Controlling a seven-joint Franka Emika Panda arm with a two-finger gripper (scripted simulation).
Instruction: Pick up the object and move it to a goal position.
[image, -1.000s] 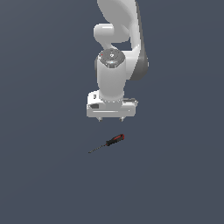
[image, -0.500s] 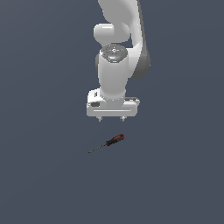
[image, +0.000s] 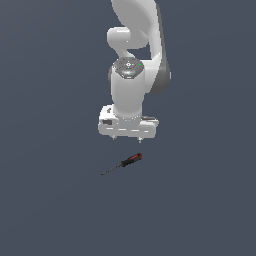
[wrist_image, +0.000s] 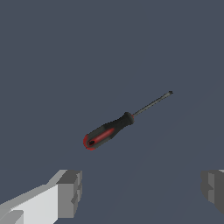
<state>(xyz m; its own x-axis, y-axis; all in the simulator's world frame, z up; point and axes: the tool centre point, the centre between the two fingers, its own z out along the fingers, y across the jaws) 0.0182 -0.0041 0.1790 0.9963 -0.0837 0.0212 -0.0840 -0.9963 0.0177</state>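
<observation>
Little has changed over the last second: the arm's wrist has turned slightly and the tool (image: 129, 136) sits at much the same height, while the screwdriver (image: 123, 163) has not shifted on the counter (image: 50, 200). Taking the screwdriver as the landmark, the tool hangs above it and a little behind it in the exterior view, well clear, with nothing between them. The screwdriver lies flat on the counter, its long axis on a diagonal: the red-and-black handle (image: 133, 159) points toward the exterior view's right and up, the thin dark shaft (image: 111, 169) trails toward the exterior view's left and down. In the wrist view the two fingers (wrist_image: 70, 192) stand spread wide apart and empty, and the screwdriver (wrist_image: 118, 124) lies beyond the gap between them rather than inside it, its handle end nearer the fingers than its tip. Its axis runs obliquely to the line joining the fingers, neither along it nor squarely across. By my reading, the coming descent depends on first bringing the handle under the gap and turning the wrist so the fingers close across the handle's width.
</observation>
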